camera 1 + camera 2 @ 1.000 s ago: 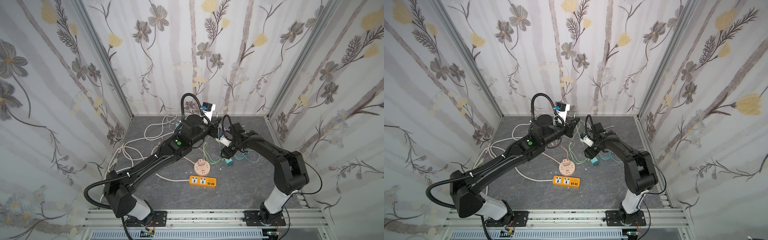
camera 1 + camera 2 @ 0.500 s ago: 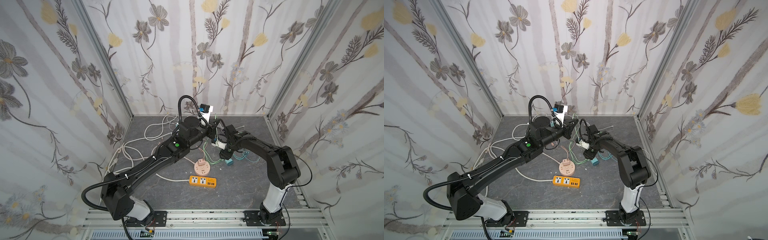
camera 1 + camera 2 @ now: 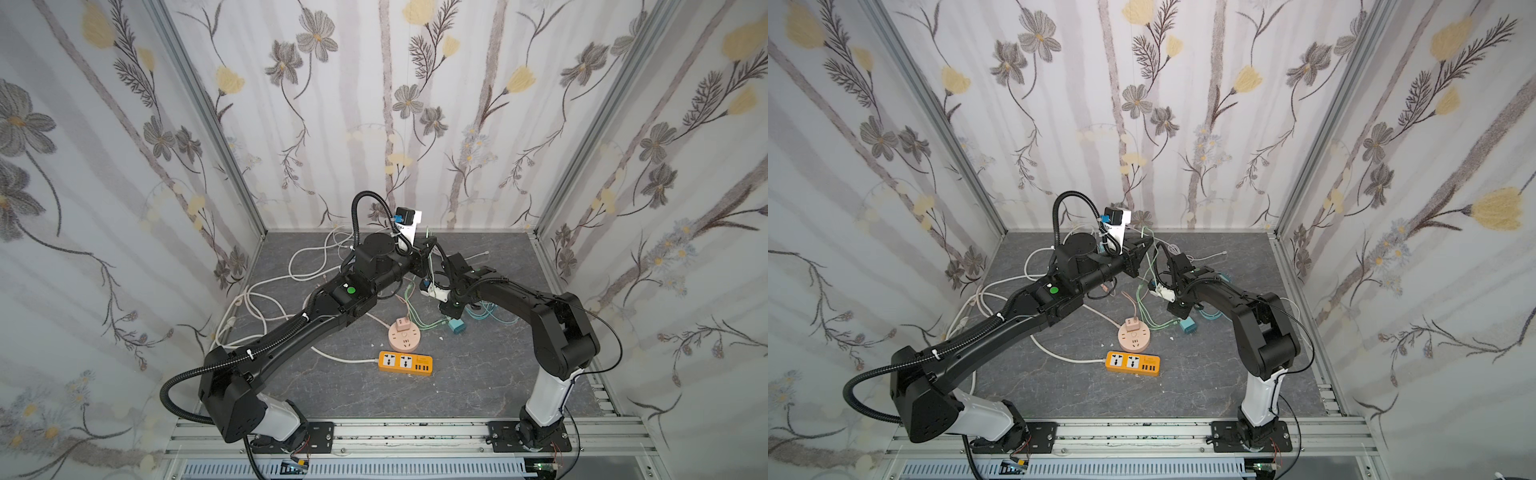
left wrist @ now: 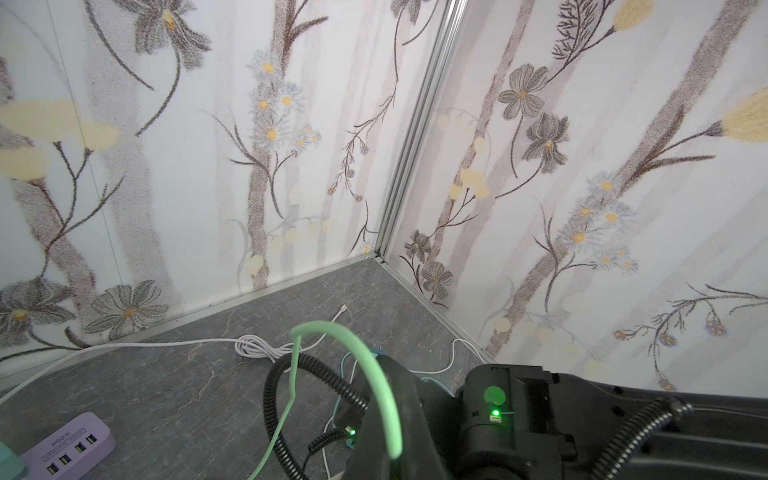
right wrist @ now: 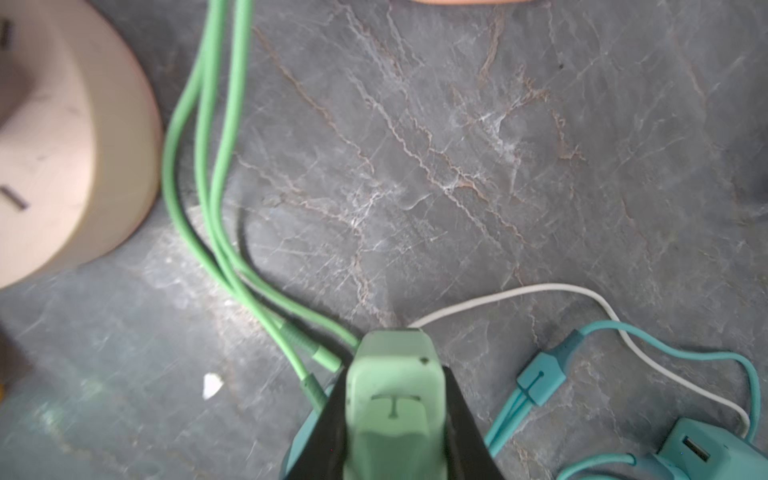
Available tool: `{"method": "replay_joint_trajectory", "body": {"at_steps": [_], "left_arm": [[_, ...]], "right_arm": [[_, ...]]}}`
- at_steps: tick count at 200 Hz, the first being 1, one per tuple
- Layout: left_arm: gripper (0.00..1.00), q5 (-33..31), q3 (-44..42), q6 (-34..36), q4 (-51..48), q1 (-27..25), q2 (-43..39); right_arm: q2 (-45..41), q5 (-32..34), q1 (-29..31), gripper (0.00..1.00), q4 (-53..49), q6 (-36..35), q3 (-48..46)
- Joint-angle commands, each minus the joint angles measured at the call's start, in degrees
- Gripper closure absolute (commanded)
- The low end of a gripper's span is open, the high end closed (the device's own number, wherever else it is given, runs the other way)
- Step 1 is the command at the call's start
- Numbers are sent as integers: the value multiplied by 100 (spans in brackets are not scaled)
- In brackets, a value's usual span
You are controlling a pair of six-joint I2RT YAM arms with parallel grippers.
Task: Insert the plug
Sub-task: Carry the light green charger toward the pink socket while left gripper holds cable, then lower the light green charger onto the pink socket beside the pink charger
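Right gripper (image 5: 392, 370) pinches the pale green plug (image 5: 392, 415); left gripper (image 3: 426, 249), pressed shut, has the green cable (image 4: 376, 365) looped over it, which could drag the plug askew

a grey marbled surface (image 3: 478, 374) carries an orange power strip (image 3: 405, 363) near its front, with a round pink socket (image 3: 405, 338) just behind it and a teal adapter (image 3: 456, 326) to the right. loose white cables (image 3: 351, 360) sprawl over the left side, and green cables (image 5: 195, 166) run to a pale green plug (image 5: 392, 386). a purple usb strip (image 4: 68, 446) shows in the left wrist view.
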Motion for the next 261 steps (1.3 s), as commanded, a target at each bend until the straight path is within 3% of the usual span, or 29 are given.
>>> {"method": "replay_joint_trajectory", "body": {"at_steps": [1, 28, 56, 79, 102, 129, 150, 202, 261], "left_arm": [[100, -444, 72, 157, 82, 151, -3], [100, -1152, 165, -8, 77, 573, 132], [100, -1491, 379, -523, -179, 1070, 328], [100, -1800, 329, -560, -207, 1246, 371], [100, -1591, 162, -431, -150, 1304, 221], [100, -613, -321, -268, 148, 1313, -303], [100, -158, -817, -265, 480, 1306, -868], [100, -1520, -1538, 72, 162, 1313, -1843], [100, -1420, -2146, 439, 247, 1313, -2796]], "right_arm": [[-439, -1016, -37, 90, 16, -213, -210], [-870, -1485, -78, 92, 110, -30, -466], [-1170, -1813, -102, 92, 395, 233, -556], [-1269, -2053, -132, 92, 436, 400, -456], [-1320, -2358, -118, 93, 357, 412, -329], [-1498, -2979, -49, 93, 286, 273, -246], [-1635, -3038, 89, 94, 111, -92, -246], [-1528, -2984, 486, 95, -147, -797, -98], [-1004, -3085, 1065, 94, -708, -1273, 521]]}}
